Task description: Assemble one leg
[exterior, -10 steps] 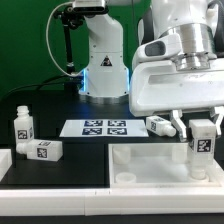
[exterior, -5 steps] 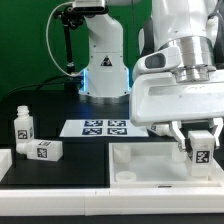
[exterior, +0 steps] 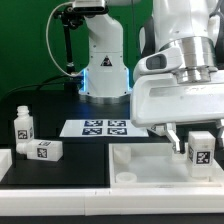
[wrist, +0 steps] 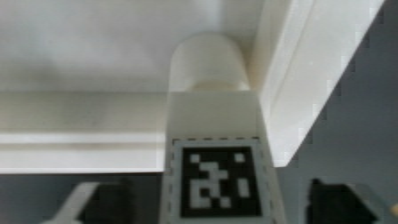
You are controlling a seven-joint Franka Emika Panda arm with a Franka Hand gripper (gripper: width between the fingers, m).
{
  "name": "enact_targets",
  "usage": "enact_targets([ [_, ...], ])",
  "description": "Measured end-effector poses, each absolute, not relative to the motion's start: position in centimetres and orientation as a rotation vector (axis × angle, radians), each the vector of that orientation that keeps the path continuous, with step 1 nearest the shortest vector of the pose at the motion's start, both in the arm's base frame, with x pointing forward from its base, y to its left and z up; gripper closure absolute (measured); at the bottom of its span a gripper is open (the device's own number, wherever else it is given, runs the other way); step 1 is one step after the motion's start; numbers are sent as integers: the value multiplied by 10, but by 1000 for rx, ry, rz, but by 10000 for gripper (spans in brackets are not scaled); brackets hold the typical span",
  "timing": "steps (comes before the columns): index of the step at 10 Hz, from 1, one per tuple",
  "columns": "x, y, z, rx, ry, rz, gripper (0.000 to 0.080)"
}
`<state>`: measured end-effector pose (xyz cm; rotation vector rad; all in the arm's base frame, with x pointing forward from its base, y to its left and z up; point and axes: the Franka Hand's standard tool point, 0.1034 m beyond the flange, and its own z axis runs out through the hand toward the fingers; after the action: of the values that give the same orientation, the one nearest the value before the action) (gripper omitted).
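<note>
The black bench (exterior: 80, 150) fills the lower half of the exterior view. The white arm (exterior: 185, 85) looms over the corner where the near edge meets the exterior view's right edge. Below it, along the near edge, lies a large white tray-like piece (exterior: 140, 150) (wrist: 107, 150) with raised walls. The marker board (exterior: 105, 127) lies flat at mid-bench, toward the far edge.

The claw (exterior: 197, 138) (wrist: 217, 205) points down over the tray's end at the exterior view's right and pinches the leg (exterior: 199, 152) (wrist: 217, 150) between its dark fingers (wrist: 98, 203). The leg is slightly tilted, tag facing the near edge, and its rounded lower end sits in the tray's corner, close beside the wall; whether it touches the floor there is unclear.

Near the edge at the exterior view's left, an upright peg (exterior: 22, 126) stands, with a lying peg (exterior: 42, 150) just beside it, closer to the near edge.
</note>
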<state>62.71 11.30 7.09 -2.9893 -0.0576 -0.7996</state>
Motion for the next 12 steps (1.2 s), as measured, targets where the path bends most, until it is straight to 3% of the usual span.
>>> enact_targets([
  [1,637,117,85,-2995,-44,-730,201],
  [3,641,123,90,-3032,-20,-462,159],
  [5,650,124,97,-3053,12,-224,152],
  [7,640,108,88,-3064,34,-13,150],
  [10,638,105,77,-3065,67,-11,150],
  [11,639,105,77,-3064,101,-12,249],
  [12,639,105,77,-3063,117,-11,249],
])
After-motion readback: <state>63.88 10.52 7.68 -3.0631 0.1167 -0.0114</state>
